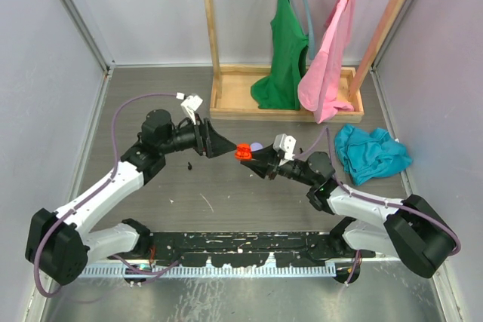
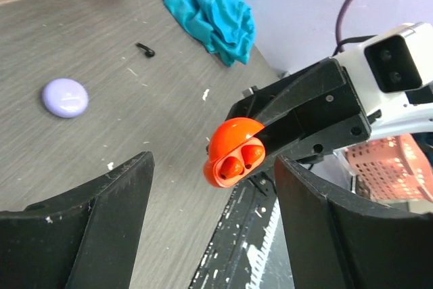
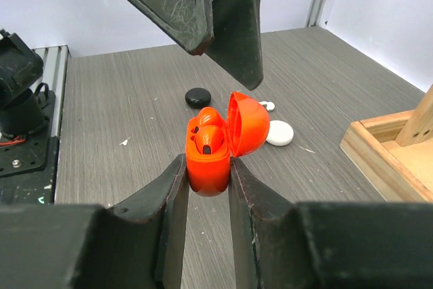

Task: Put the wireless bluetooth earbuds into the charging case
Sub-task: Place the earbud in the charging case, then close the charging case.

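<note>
Red-orange glossy plastic charging case (image 2: 226, 141), lid up, pinched in right gripper (image 3: 206, 166); left gripper (image 1: 224, 145), 9 o'clock, wide, empty. Two red earbuds (image 2: 242, 159) seated, countable from both wrists.

From above, the case (image 1: 243, 151) was way too small to show what's in it, and the lilac disc (image 1: 256, 145) sat half hidden behind it. On the right wrist cam, a white bit (image 3: 268, 105) was partly covered by the lid (image 3: 249, 125).
</note>
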`<state>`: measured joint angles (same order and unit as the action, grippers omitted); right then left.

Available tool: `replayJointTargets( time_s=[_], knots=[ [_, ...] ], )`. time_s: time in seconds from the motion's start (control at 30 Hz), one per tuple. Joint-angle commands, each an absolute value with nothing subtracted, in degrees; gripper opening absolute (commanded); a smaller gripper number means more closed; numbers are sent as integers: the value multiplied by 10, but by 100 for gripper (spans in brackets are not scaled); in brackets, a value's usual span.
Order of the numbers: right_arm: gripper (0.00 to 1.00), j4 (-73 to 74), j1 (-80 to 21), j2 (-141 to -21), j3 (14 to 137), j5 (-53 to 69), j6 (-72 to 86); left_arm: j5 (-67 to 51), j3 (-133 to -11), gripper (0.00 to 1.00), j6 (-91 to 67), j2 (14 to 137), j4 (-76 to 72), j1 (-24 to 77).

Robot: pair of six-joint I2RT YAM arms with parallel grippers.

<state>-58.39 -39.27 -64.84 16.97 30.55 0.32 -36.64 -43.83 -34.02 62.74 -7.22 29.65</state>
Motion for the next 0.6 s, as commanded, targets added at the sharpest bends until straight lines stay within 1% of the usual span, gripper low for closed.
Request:
replayJointTargets(
  time_s=[0.0,0.27,0.57],
  knots=[
    [1,-600,-393,-636,202,325,26,-449,-444,73,-389,648,-167,293],
    [1,-603,-393,-652,221,327,35,-504,-443,69,-441,693,-235,293],
    [1,-612,-394,-675,230,332,52,-545,-435,64,-479,703,-299,293]
  ],
)
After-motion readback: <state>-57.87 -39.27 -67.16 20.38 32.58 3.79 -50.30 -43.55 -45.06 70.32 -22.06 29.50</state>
